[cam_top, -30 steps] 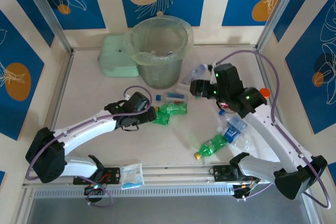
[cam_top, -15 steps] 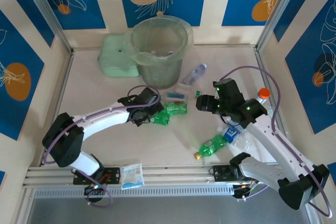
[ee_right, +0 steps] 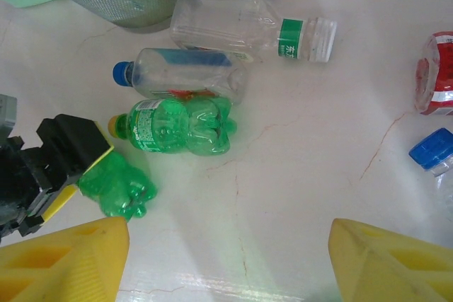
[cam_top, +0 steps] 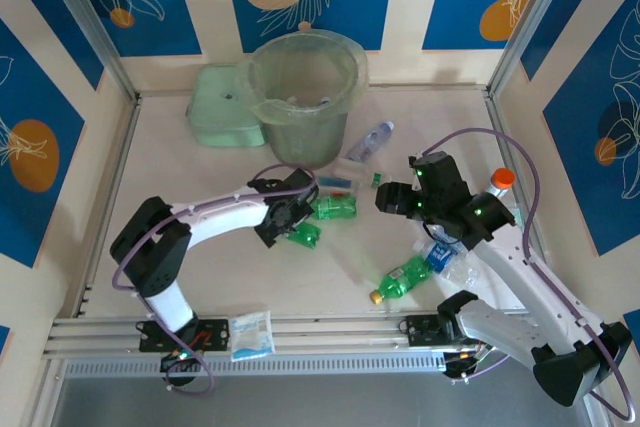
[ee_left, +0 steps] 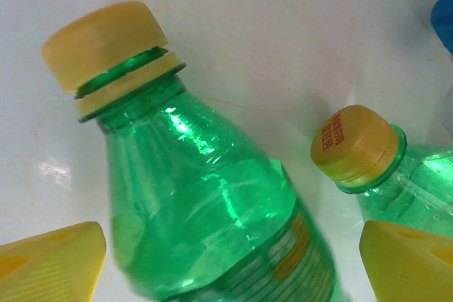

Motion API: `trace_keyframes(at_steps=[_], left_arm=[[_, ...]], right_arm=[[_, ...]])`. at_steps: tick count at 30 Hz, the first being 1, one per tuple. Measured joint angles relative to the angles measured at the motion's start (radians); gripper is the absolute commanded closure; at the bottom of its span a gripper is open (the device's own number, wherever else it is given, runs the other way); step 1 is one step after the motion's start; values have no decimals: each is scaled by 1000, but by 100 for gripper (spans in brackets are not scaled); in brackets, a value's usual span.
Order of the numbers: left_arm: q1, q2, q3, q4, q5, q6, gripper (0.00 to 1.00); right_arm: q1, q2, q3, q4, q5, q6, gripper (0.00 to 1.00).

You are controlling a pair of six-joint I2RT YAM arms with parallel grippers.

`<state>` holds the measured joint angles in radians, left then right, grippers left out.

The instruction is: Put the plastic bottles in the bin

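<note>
One green bottle point(cam_top: 402, 276) lies nearest us, beside a crumpled blue-labelled bottle point(cam_top: 445, 245). Further out, our left gripper point(ee_left: 230, 249) stands wide open, its yellow fingers point(ee_left: 49, 263) flanking a second green bottle point(ee_left: 212, 203) without clamping it; a third green bottle point(ee_left: 403, 175) lies just beside. Our right gripper point(ee_right: 226, 259) hangs open and empty above the table point(ee_right: 304, 160). Beyond, two clear bottles point(ee_right: 184, 72) lie on their sides just before the tall pale-green bin point(cam_top: 300, 132).

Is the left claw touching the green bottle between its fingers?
Cannot tell. Left wrist view: one fingertip clears the green bottle; the other meets its outline, contact unclear.
</note>
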<state>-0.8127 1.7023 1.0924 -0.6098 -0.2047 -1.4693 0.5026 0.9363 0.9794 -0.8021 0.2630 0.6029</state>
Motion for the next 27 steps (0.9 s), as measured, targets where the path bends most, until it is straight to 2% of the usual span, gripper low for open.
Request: trace_keyframes(at_steps=[4,11,27], left_arm=[[0,42,32,-1,-6,8,12],[0,56,20,0,-6,11,13],[-1,28,-66,-3,-19,41,33]], right_arm=[[0,-10,-2,-4,0,0,25],[-13,-46,-21,-33,0,0,25],[-47,-72,-22,-55,0,-1,27]])
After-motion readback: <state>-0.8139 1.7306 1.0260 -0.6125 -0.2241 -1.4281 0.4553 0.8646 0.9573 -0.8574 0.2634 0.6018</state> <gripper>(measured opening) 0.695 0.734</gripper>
